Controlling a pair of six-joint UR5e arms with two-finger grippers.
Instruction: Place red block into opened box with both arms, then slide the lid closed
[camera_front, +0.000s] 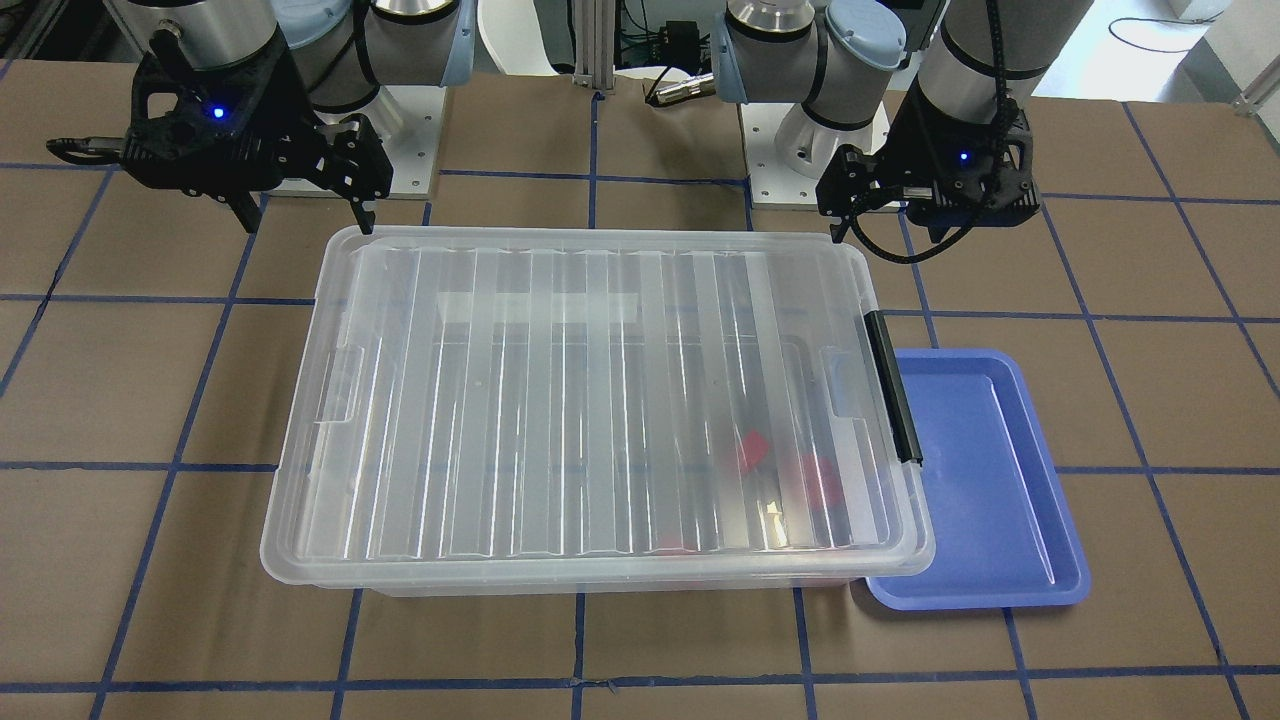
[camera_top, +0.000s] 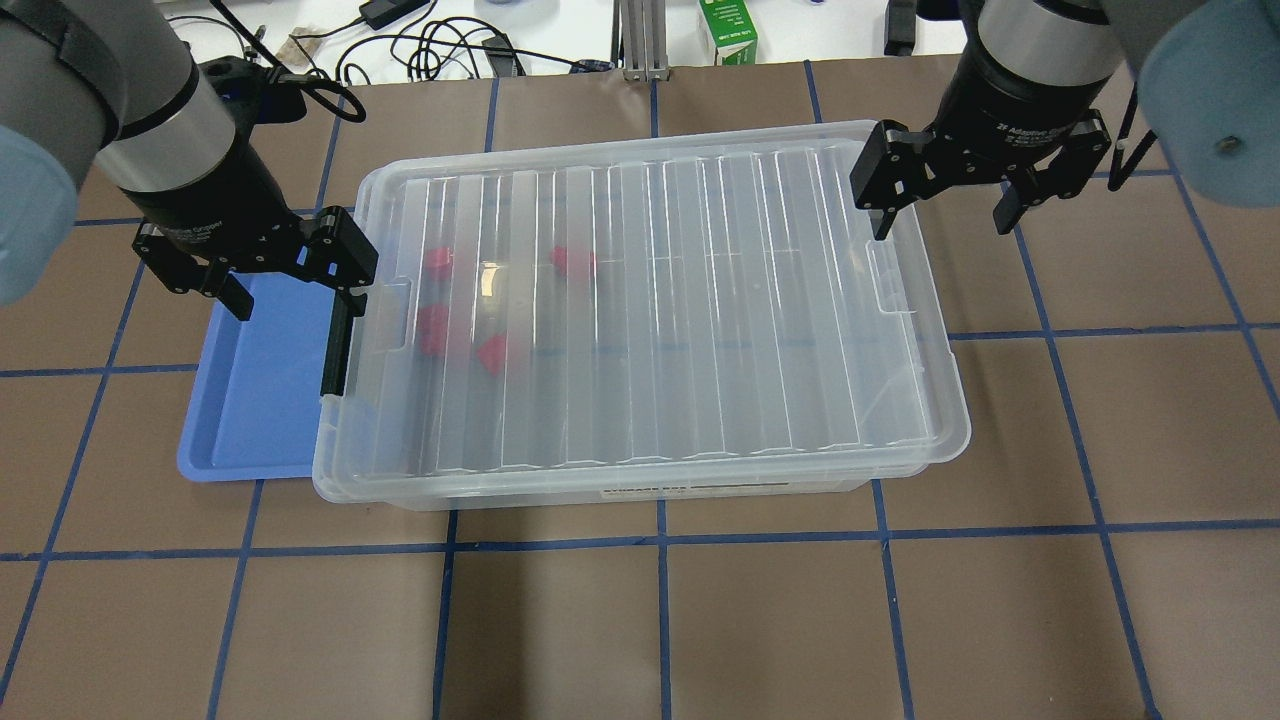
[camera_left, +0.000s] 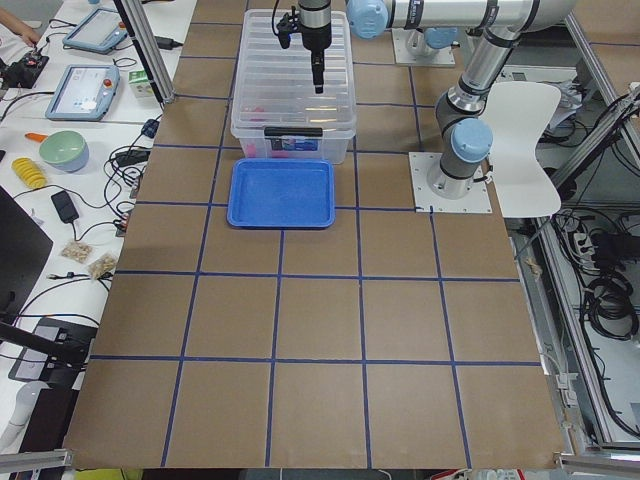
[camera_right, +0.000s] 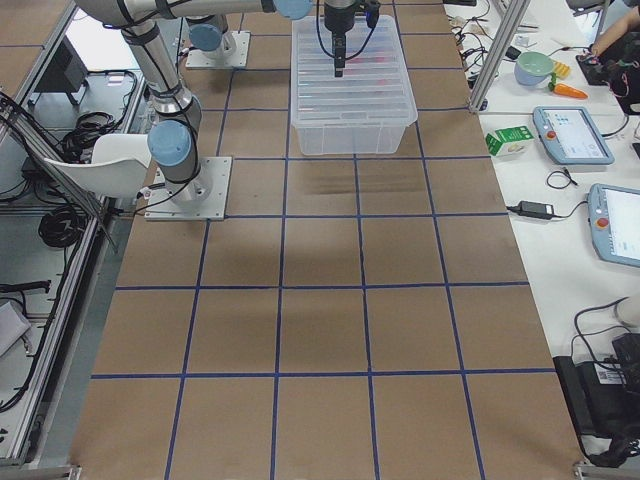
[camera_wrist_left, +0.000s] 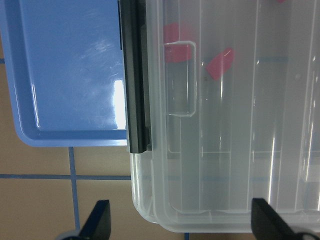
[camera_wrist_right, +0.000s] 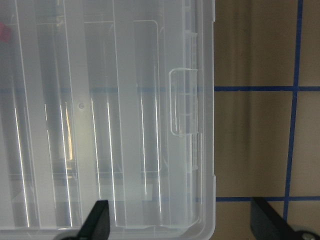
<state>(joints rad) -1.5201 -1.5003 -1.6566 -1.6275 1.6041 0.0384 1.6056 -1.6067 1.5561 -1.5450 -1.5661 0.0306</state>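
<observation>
Four small red plastic blocks (camera_top: 492, 353) lay inside the large clear plastic storage box (camera_top: 640, 492), near its left end, under the ridged clear plastic lid (camera_top: 700, 300). The left gripper (camera_top: 292, 300) and right gripper (camera_top: 940, 225) hovered at opposite ends, jaws open and empty. An uneven push risked skewing the lid.

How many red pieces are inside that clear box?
4 red pieces under the lid, all near the handle end: two farther back, two nearer. Ridges may hide others.
</observation>
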